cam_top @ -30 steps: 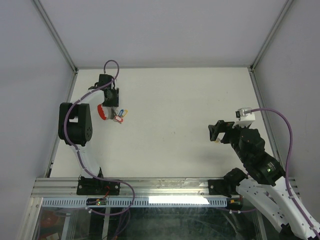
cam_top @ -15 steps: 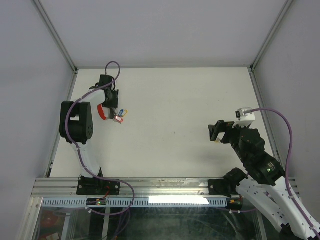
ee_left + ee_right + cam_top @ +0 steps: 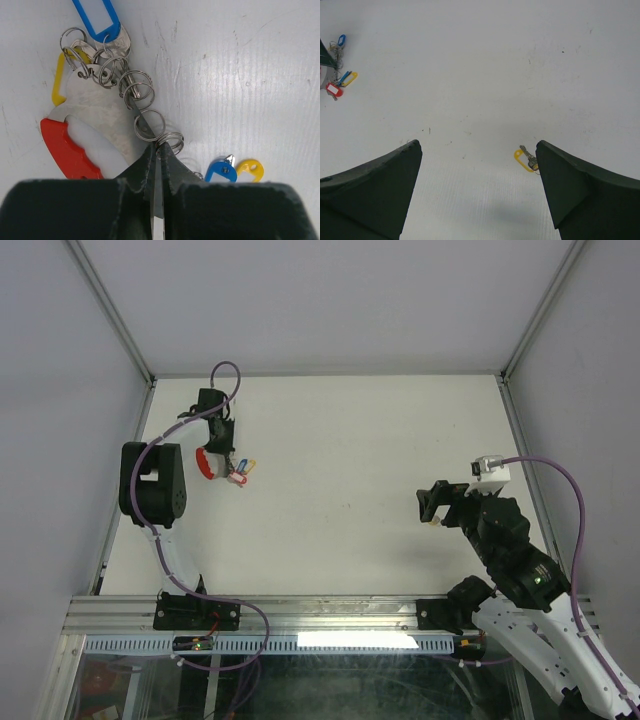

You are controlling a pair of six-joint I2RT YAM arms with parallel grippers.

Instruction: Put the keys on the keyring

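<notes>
Nearest my end, the right arm hangs over the desk with its jaws wide apart and nothing between them; just below them lies a lone key with a yellow tag, flat on the surface and touching nothing.

Farther off, on the left side, the left arm reaches to the keyring; its jaws are pressed together on a thin silvery strip that I take to be the end of the keyring's grey bar. A string of split rings sits along that bar, with a blue tag and a yellow tag bunched at its far end. Two small keys, one blue and one yellow, hang with the keyring's rings just beside the jaws; a red-tagged key lies close by too.

I judge the step in hand to be steadying the keyring so more keys can go on; the next move calls for the left arm to go on working at the keyring, while the right arm stays where it is. The crowding is at the bar itself, where the rings and the left jaws leave little room.
</notes>
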